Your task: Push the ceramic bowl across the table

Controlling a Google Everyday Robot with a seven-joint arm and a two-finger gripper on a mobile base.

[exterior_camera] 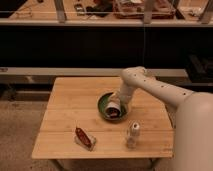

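A red snack packet lies in front, a small pale bottle stands upright well to its right, and a long dark counter runs behind.

Part of the ceramic bowl hidden under the gripper; arm cut off bottom right

Dim, warm overhead light leaves the table lit and the background dark, and soft blur smears the gripper inside the ceramic bowl.
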